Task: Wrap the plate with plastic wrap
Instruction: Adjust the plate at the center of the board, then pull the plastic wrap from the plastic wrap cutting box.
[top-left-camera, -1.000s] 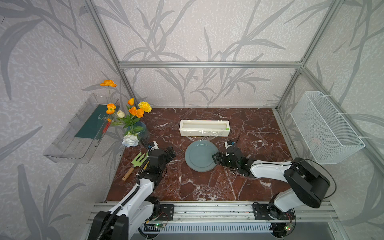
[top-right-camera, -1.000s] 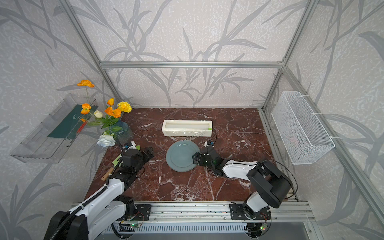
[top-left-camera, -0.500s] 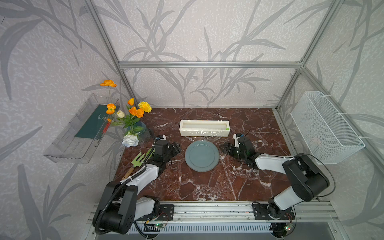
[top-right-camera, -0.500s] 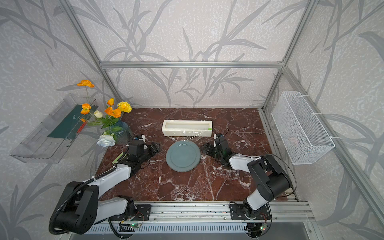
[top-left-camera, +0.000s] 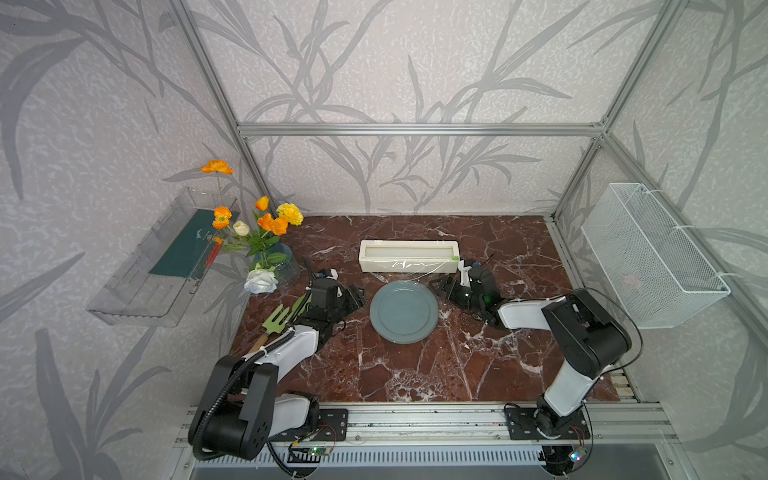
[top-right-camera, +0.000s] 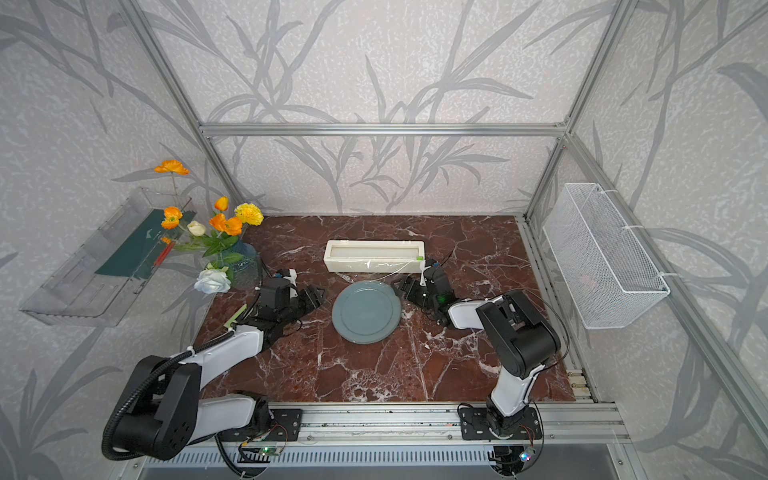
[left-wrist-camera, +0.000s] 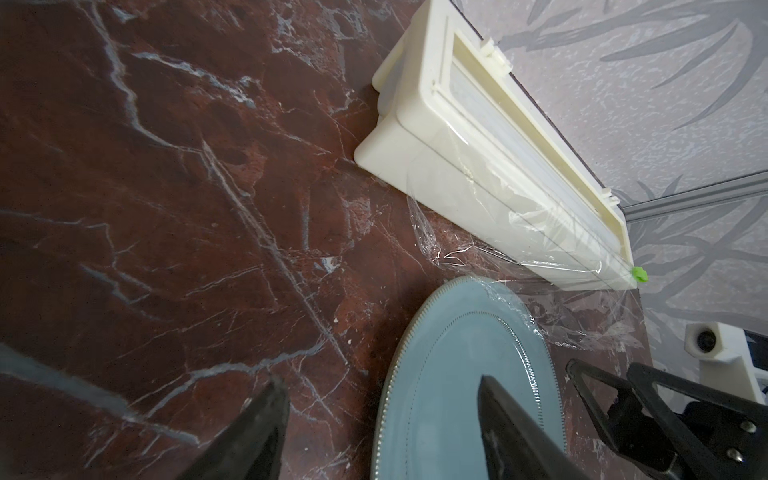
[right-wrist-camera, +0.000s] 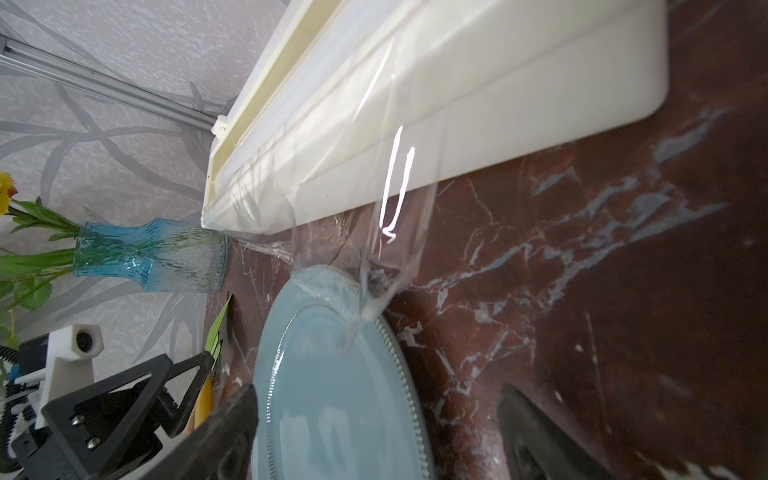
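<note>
plate (top-left-camera: 404, 311) flat | plastic wrap (right-wrist-camera: 390, 195) runs box (top-left-camera: 382, 266) to plate rim (crinkled)

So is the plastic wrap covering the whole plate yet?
No, the plastic wrap only laps onto the plate beside the dispenser box; the rest is bare.

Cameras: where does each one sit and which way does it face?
Top views: high in front, looking down on table, plate, box, left arm, right arm.
Left wrist: on left arm, facing across plate toward box and plastic wrap; own open jaws, right jaws beyond.
Right wrist: on right arm, facing plate, wrap, vase; own open jaws, left jaws beyond.
Wrist views share plate, box, wrap.
</note>
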